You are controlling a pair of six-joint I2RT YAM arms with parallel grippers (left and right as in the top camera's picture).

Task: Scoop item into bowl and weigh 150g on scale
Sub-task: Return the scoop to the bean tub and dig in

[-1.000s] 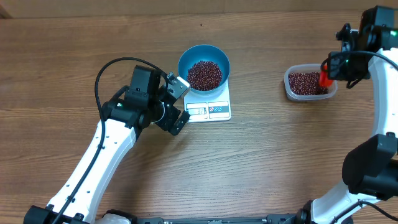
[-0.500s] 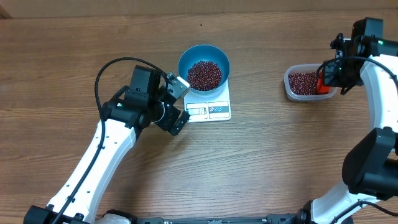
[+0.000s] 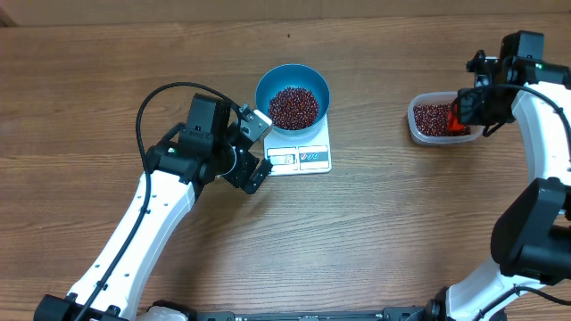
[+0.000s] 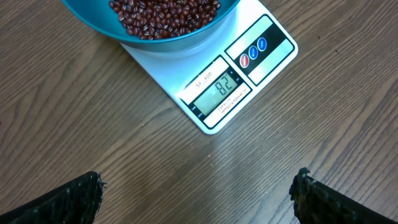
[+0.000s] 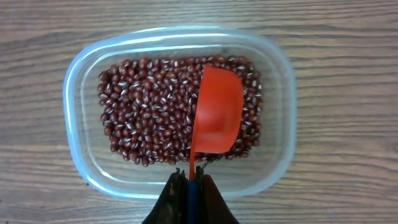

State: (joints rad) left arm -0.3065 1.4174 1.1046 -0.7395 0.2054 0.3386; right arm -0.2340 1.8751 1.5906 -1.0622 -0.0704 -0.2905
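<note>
The blue bowl (image 3: 266,86) stands on the white scale (image 3: 321,135) and holds a heap of dark red-brown beans (image 3: 293,107). In the left wrist view the bowl (image 4: 168,42) and its beans (image 4: 165,12) fill the top, and the scale (image 4: 186,68) shows 82. My left gripper (image 3: 260,149) hovers just left of the scale, open and empty (image 4: 198,186). My right gripper (image 3: 464,109) is over the clear tub. It is shut (image 5: 189,180) on the handle of a red scoop (image 5: 217,118), which lies empty on the tub's beans (image 5: 149,112).
The clear plastic tub (image 3: 415,129) sits at the right of the wooden table, its rim (image 5: 81,137) around a shallow layer of beans. A black cable loops over the left arm (image 3: 147,116).
My right gripper has shifted a little to the left with the red scoop, further over the tub's beans. The left arm, bowl and scale have not moved.
</note>
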